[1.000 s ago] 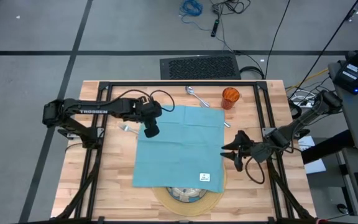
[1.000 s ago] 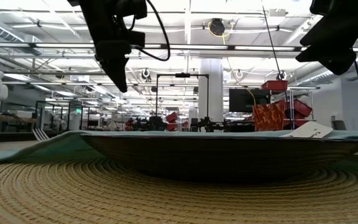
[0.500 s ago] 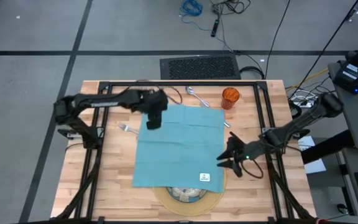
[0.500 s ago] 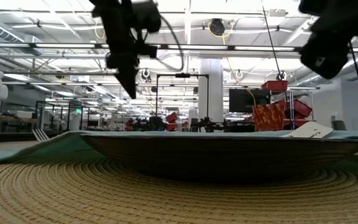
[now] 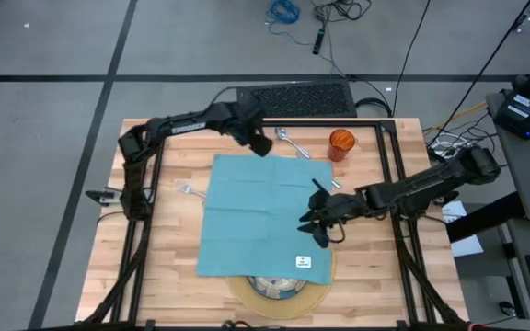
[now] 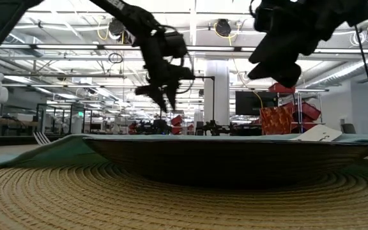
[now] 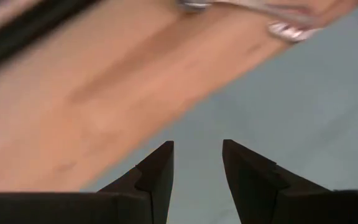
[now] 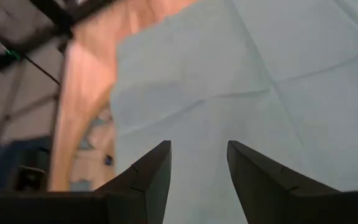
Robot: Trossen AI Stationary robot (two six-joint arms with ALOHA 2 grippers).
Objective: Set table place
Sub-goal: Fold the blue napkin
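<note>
Seemingly mid napkin-unfolding: both empty grippers, left gripper [image 5: 261, 144] and right gripper [image 5: 313, 221], hover jaws released over the teal napkin [image 5: 260, 211]; next, pinch its edges.

worktop [image 5: 168, 267]: light wooden planks, smooth, matt, visible grain
frame rails [image 5: 394, 165]: black metal, matt
napkin [image 5: 256, 216]: teal cloth, matt, soft fold creases across it
napkin tag [image 5: 303, 262]: white, looks like paper
mat [image 6: 75, 198]: tan woven fibre, coiled ribs, rough
plate [image 6: 235, 160]: reads dark and smooth in the low view; seen from above, only a patterned sliver shows at the napkin edge
cup [image 5: 340, 142]: orange, translucent, glossy
spoon [image 5: 288, 138]: silver metal, shiny
fork [image 5: 188, 190]: silver metal, shiny
left claw [image 7: 197, 171]: dark fingers, matt, plastic-looking
right claw [image 8: 197, 177]: same dark matt finish
floor [image 5: 53, 138]: grey, smooth, dull
</note>
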